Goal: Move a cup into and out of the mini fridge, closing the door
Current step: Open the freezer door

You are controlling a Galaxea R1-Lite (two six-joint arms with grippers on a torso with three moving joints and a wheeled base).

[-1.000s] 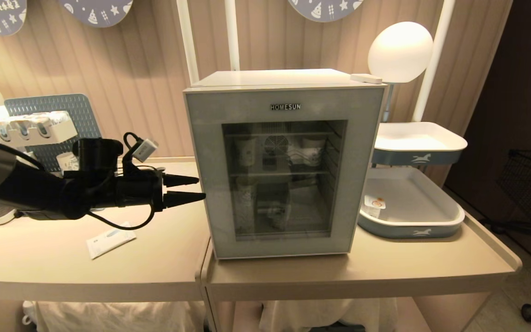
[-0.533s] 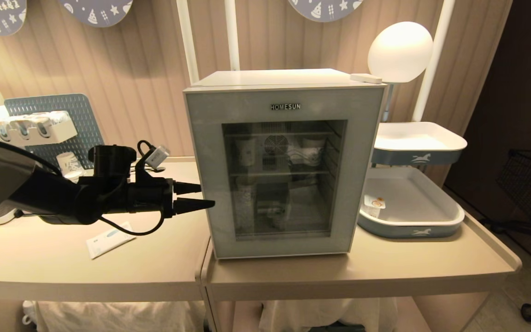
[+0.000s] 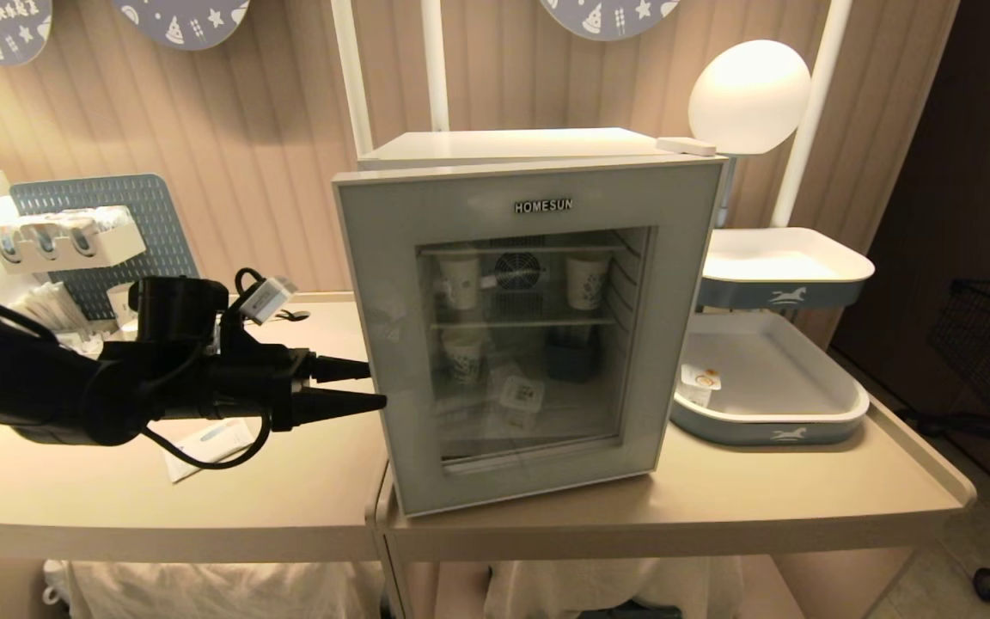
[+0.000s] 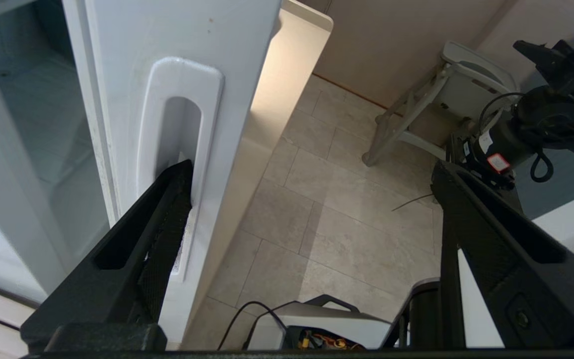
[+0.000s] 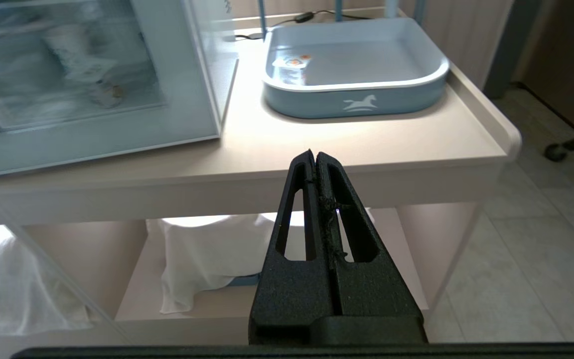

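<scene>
A: Where are the left gripper point(image 3: 366, 384) fingers point(image 4: 167, 214) placed?
B: Spread wide; one is set in the recessed white handle point(image 4: 180, 149) at the edge of the pale grey glass-windowed door point(image 3: 529, 335), found ajar on the boxy white mini fridge point(image 3: 504, 146).

A: And the tiny squat white plastic cup point(image 3: 521, 394)?
B: Seen behind the glass, beyond those fingers. The right gripper point(image 5: 315, 155) is pressed together in front of the beige bench point(image 5: 366, 144).

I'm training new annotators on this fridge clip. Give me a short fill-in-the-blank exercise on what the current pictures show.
1. One finger of the left gripper sits in the recessed ____ on the door edge of the mini fridge.
2. The right gripper has its fingers ____.
3. The small pot with the orange mark sits in the blue ____.
4. The lettering above the door's glass reads ____.

Missing words: handle; shut; tray; HOMESUN
</scene>
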